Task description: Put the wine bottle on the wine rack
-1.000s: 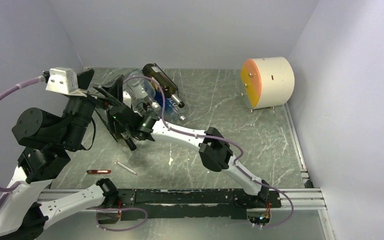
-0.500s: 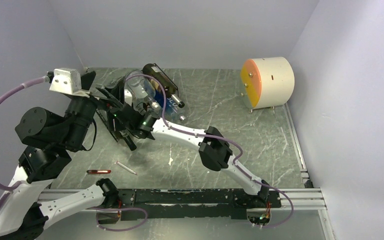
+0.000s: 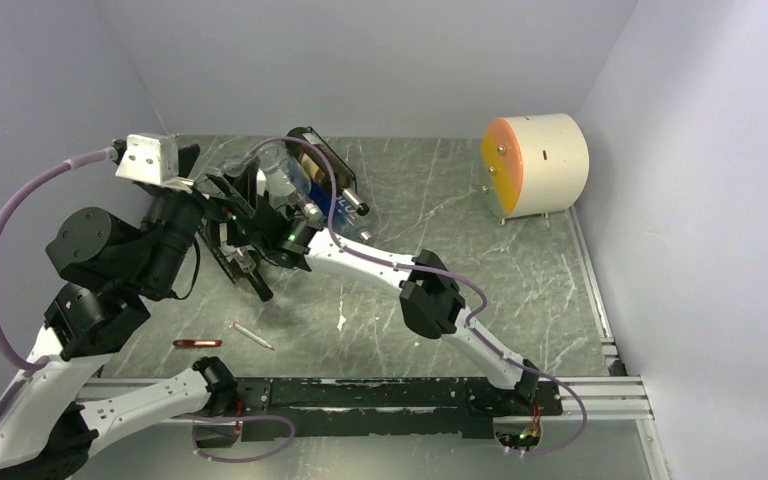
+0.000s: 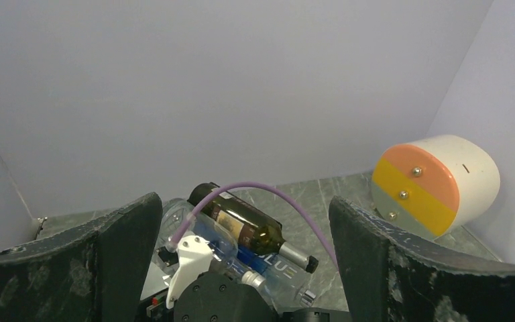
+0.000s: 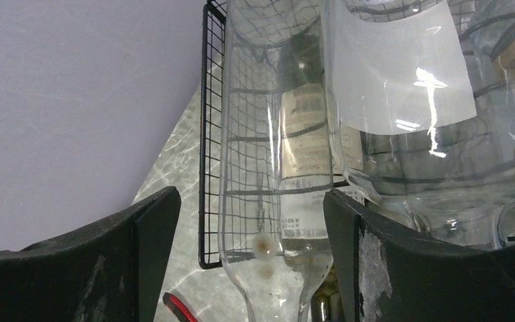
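The clear wine bottle (image 5: 261, 121) lies on its side in the wine rack (image 5: 205, 134), the right gripper (image 5: 249, 201) spread around it without pinching and the left gripper (image 4: 245, 201) spread and empty above, so the placing looks done and only pulling the arm clear seems left.

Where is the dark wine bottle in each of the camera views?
Top view: the dark bottle lies slanted, upper left of centre.
Left wrist: lower centre, neck pointing down and right.
Right wrist: centre, probably that bottle, seen through clear glass.
Shared landmark: the clear bottles beside it.
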Controlling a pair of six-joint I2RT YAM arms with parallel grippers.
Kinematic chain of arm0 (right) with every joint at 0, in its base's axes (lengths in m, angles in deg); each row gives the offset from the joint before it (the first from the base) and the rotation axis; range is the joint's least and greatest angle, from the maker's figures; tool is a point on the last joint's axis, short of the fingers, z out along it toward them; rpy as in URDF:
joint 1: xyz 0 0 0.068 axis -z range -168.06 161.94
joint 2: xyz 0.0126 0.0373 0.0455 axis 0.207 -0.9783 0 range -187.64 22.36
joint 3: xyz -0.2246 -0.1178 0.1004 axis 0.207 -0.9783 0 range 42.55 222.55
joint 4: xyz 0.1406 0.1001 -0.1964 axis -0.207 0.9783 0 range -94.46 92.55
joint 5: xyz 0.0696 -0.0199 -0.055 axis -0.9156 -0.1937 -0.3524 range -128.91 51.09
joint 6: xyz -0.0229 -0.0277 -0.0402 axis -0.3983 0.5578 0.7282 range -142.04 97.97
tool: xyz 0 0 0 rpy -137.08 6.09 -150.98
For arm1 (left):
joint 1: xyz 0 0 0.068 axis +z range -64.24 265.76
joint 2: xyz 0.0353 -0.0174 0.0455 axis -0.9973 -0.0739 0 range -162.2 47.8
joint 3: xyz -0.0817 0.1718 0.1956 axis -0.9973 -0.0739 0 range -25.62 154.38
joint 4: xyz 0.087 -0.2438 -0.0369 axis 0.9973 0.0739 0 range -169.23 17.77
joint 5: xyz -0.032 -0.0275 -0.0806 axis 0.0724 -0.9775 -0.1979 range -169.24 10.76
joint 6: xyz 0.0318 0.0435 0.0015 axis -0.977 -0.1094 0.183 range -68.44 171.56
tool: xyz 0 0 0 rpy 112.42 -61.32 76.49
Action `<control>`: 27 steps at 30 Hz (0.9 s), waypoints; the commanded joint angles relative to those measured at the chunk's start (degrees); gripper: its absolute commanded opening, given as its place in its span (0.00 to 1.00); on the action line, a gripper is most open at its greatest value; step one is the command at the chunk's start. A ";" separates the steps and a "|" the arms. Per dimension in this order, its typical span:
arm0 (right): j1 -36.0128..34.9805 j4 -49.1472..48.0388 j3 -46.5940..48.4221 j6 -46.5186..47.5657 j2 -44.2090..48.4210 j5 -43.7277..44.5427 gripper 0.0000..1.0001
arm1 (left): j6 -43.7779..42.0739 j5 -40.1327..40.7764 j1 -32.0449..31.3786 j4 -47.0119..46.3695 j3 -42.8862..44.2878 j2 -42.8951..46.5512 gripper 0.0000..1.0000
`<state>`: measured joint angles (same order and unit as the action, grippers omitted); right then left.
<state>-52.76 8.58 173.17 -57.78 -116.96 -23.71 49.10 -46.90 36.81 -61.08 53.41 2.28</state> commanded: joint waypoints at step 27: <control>1.56 20.43 -60.07 -3.93 66.37 32.66 0.86 | 6.68 4.46 -0.09 22.09 4.17 6.63 0.99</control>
<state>-51.47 14.09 115.10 -56.91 -59.11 -5.48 53.78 -45.61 36.81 -46.35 54.28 9.58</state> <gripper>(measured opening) 0.852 0.990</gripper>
